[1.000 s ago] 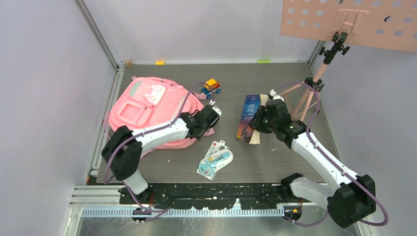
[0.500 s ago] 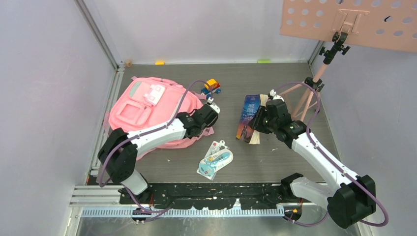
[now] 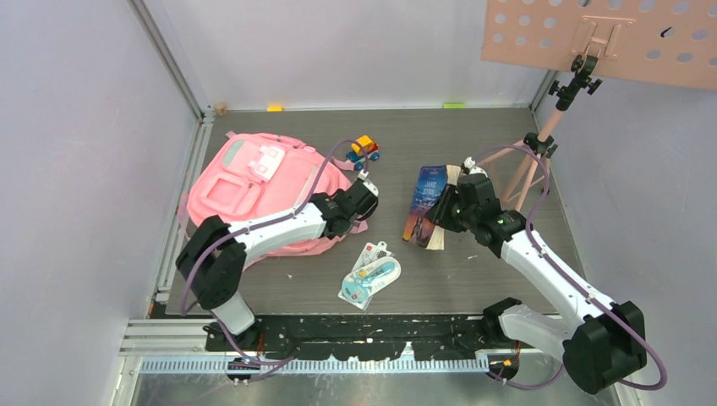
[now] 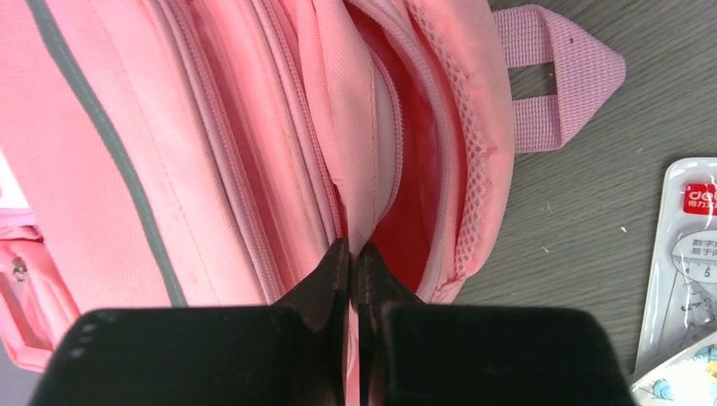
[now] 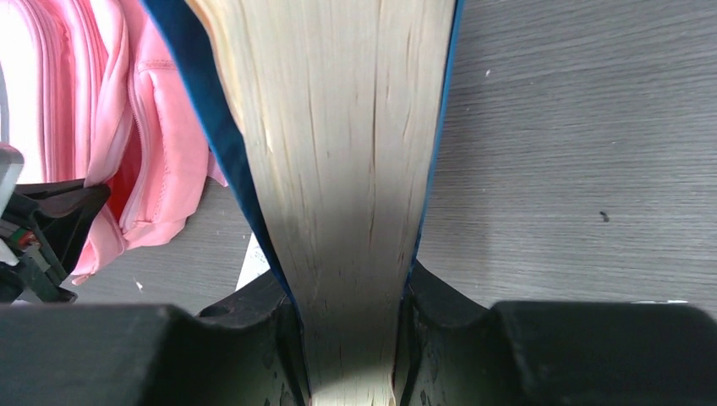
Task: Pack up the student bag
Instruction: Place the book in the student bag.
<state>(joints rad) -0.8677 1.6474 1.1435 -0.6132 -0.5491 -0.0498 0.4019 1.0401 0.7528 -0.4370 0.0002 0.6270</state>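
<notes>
The pink student bag [image 3: 254,190] lies flat at the left of the table, its opening facing right. My left gripper [image 3: 362,200] is shut on a fold of the bag's pink fabric beside the zipper [image 4: 351,251]. The open compartment with its red lining [image 4: 406,228] shows just right of the jaws. My right gripper [image 3: 446,211] is shut on a thick blue-covered book [image 3: 427,199] and holds it on edge. Its page block [image 5: 338,169] fills the space between the jaws [image 5: 351,313]. The bag also shows at the left of the right wrist view [image 5: 161,127].
A toy truck [image 3: 364,150] stands behind the bag's opening. A clear stationery pack [image 3: 370,275] lies in front, between the arms, and also shows in the left wrist view [image 4: 685,254]. The bag's strap loop [image 4: 558,76] lies on the table. A music stand [image 3: 541,144] rises at the back right.
The left arm shifted slightly and its gripper closed on the bag's fabric. The right gripper and the book moved a little toward the bag.
</notes>
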